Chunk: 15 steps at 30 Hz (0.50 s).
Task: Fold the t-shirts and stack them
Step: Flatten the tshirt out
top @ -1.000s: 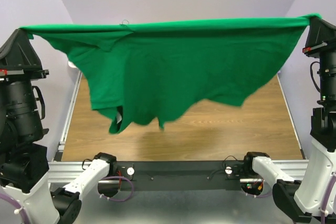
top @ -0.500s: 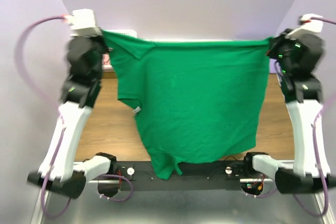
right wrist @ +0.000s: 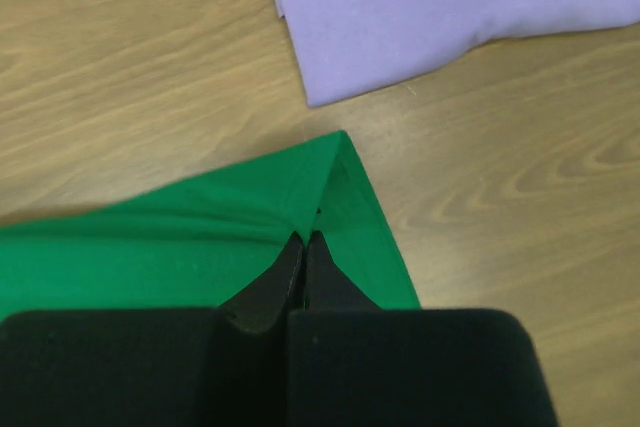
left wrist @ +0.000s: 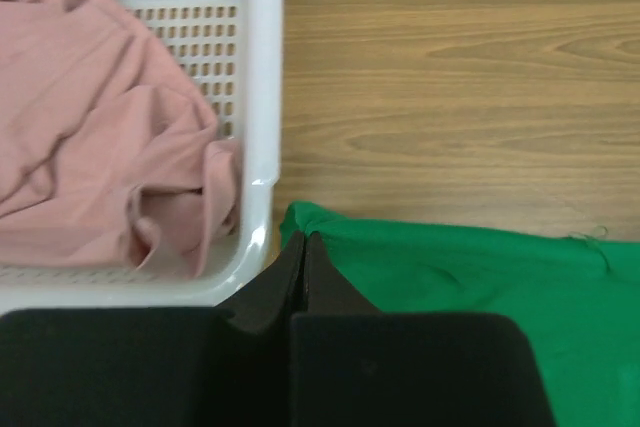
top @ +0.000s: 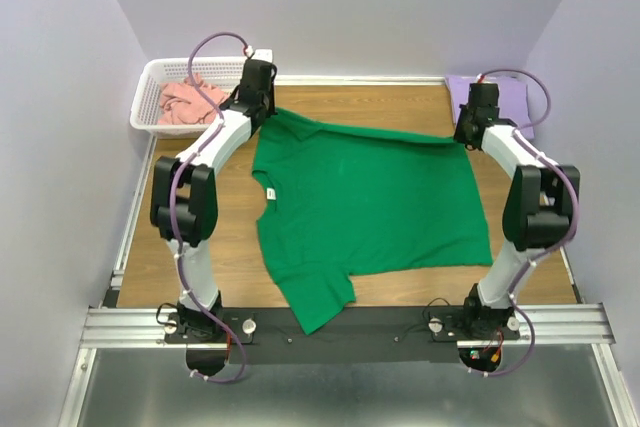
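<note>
Garment: the green t-shirt [top: 370, 207] is spread open, its near part on the table [top: 350, 97] and its far edge held up off it by both tools, roughly midway between the two arms.
Far edge: drawn in a line from one tool to the other, with a low ridge of cloth along it towards the right end.
Neck: turned to the left, where the white neck label [top: 270, 193] shows.
Near edge: the near-left part, seemingly a sleeve, runs off the wood and lies over the black rail [top: 400, 322] by the arm bases.
Left grip: the left tool [left wrist: 303, 239] has its fingers pressed together on the shirt's far-left corner, just beside the basket wall.
Right grip: the right tool [right wrist: 305, 237] has its fingers closed to a point on the far-right corner, and the cloth puckers up at the tips.
Neighbour on the right: the lavender t-shirt [right wrist: 450, 7] lies flat at the table's far-right corner, near the pinched green corner, with bare wood between them.
Neighbour on the left: the pink t-shirt [left wrist: 90, 147] sits crumpled inside the basket [left wrist: 260, 97].
Basket place: far-left corner of the table, white lattice walls, upright.
</note>
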Motion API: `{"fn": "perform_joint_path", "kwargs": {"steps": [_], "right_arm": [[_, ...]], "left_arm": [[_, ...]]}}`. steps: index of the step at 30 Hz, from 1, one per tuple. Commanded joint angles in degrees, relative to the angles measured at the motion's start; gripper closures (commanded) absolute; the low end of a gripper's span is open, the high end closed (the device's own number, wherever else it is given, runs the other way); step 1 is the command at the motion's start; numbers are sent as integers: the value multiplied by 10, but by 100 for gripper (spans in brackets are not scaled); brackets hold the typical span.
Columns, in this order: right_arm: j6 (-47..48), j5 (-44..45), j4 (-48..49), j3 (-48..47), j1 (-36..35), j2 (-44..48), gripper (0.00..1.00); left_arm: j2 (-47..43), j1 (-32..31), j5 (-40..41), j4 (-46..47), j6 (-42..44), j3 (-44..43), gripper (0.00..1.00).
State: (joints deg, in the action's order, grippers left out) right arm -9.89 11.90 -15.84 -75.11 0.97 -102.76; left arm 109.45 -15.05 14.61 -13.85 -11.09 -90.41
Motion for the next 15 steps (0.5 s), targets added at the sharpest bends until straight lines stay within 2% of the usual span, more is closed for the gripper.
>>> {"fn": "perform_joint_path", "kwargs": {"steps": [1,11,15], "right_arm": [[21,32,56,-50,8,-63,99],[34,35,62,-114,23,-102,99],[38,34,62,-130,25,-106,99]], "left_arm": [[30,5,-39,-22,-35,-63,100],[18,5,-73,-56,-114,-67,100],[-5,13,-58,-83,-162,-36,100]]}}
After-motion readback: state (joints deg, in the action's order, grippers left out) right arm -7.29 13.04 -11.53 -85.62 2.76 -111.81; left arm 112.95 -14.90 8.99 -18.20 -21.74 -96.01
